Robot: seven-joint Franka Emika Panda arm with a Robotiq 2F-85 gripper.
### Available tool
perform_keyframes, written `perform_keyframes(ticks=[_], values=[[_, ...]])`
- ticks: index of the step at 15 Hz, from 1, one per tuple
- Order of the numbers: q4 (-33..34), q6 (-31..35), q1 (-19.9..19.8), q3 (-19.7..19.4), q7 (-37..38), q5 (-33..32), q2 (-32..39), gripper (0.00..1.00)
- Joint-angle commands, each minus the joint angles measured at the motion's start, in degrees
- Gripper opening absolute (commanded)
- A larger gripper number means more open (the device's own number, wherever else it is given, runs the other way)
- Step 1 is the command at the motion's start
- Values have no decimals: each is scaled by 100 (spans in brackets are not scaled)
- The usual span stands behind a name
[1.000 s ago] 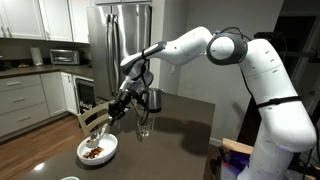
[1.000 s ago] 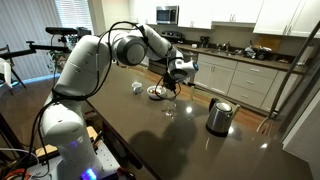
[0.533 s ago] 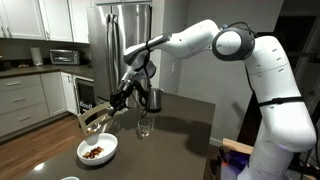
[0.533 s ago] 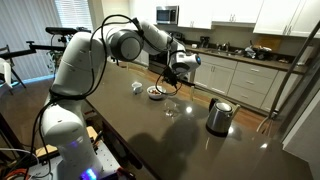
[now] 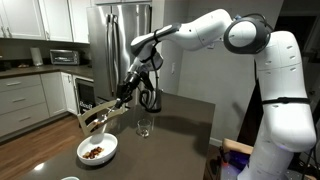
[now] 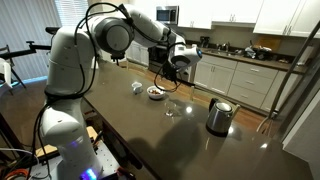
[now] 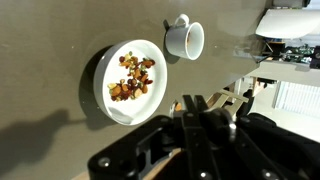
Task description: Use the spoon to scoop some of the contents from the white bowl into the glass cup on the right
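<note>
White bowl w/ contents heaped inside sits nearest, gripper hangs above it, slanting down toward it, fingers look close together but too dark to tell the grip or make out the spoon, glass cup upright just beyond bowl, kettle farthest back.
</note>
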Motion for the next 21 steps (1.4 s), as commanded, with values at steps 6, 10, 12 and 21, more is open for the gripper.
perform_keyframes(ticks=[6,10,12,21], values=[[-1075,-97,-101,-405,-364,654,-626,6],[-1479,-108,-128,-632,-631,865,-793,6],[-1626,-122,-132,-750,-696,824,-882,6],[-1701,-145,-146,-1089,-621,698,-1083,6]])
